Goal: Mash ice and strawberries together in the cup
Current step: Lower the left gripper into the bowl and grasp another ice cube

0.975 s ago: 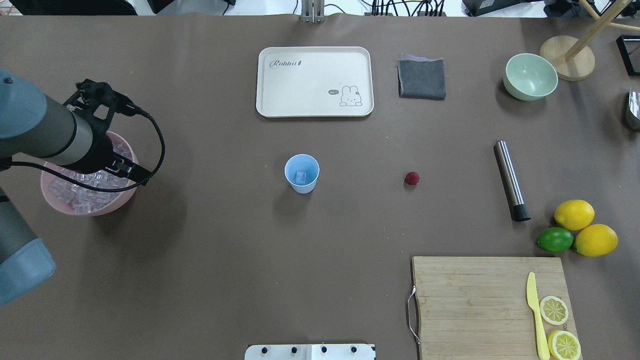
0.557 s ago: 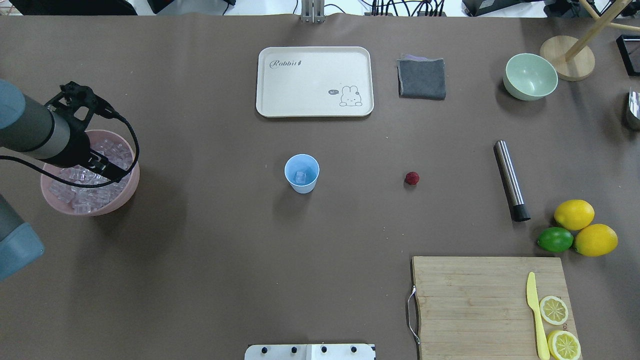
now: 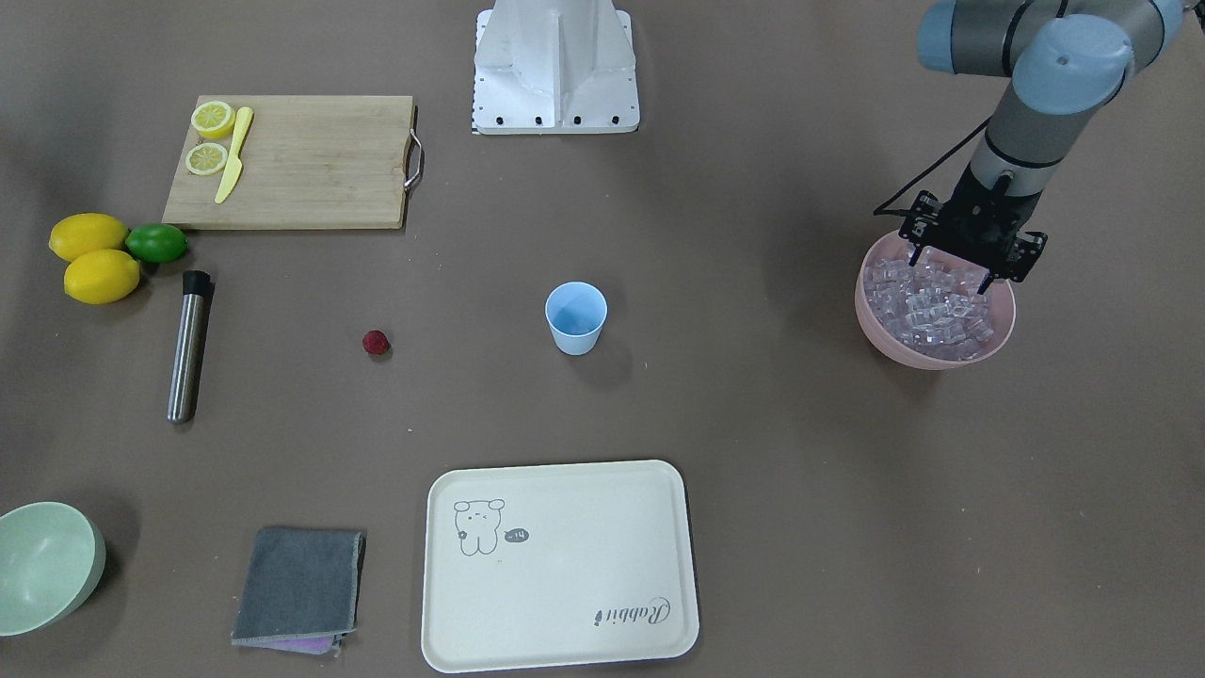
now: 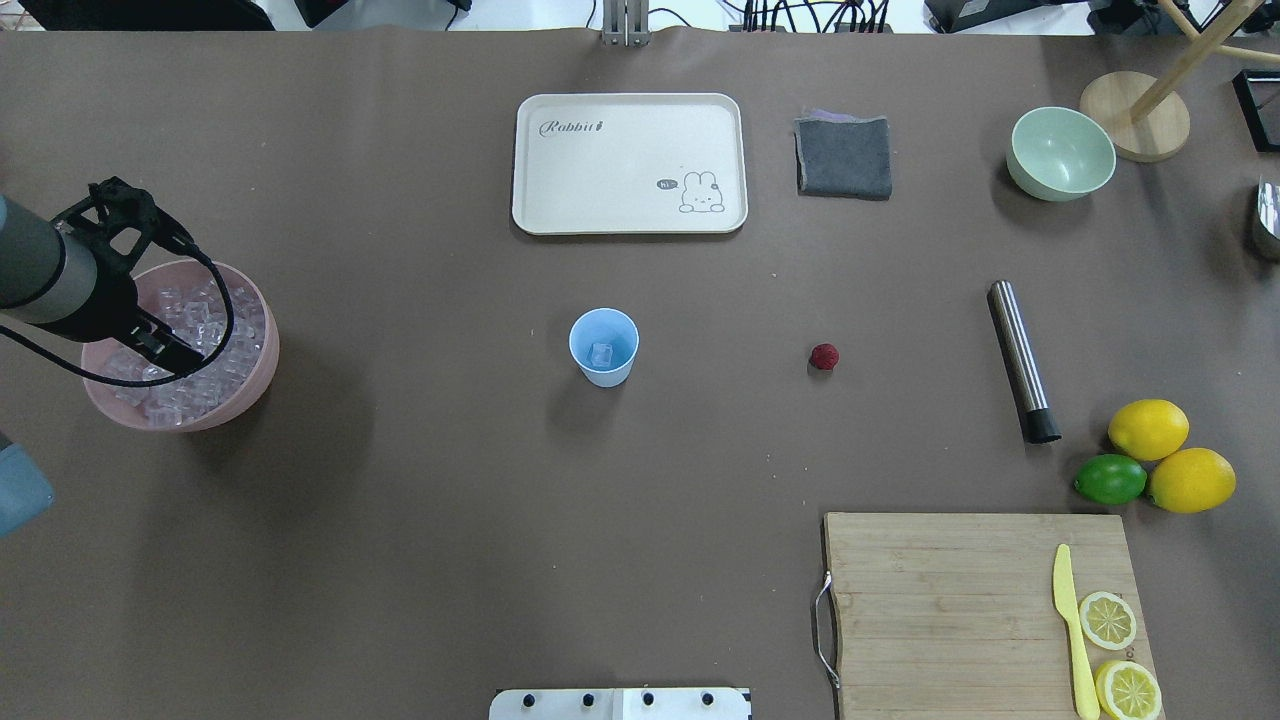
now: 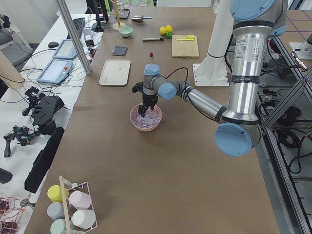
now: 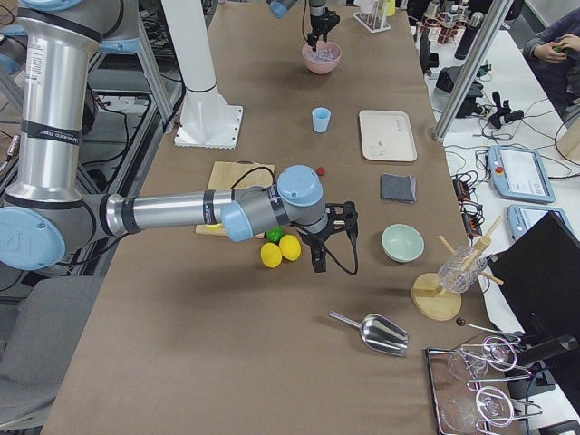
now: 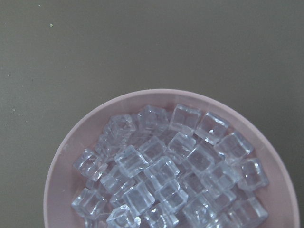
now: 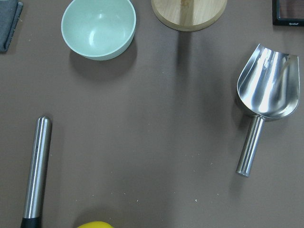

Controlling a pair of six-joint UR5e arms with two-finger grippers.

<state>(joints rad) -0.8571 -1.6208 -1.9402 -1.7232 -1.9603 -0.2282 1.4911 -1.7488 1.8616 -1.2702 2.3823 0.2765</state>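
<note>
left gripper (image 3: 951,267) hangs over the pink bowl (image 3: 887,341) of ice (image 3: 934,309), jaws spread and empty. right gripper (image 6: 318,264): its jaws stand open.

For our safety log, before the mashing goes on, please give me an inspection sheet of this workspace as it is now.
Surface: brown-covered table, no spill seen.
Job's things: cup upright, one ice cube inside; ice heap in the pink bowl; strawberry alone on the table, apart from the cup.
Clutter: tray, grey cloth, green bowl, steel rod, lemons, lime, cutting board with knife and lemon slices, scoop.
Claws: left claw open over the ice heap; right claw beside the lemons, open.
Cables: black cable loops above the pink bowl.
Surroundings: tablets on side desks; a person at one corner.
</note>
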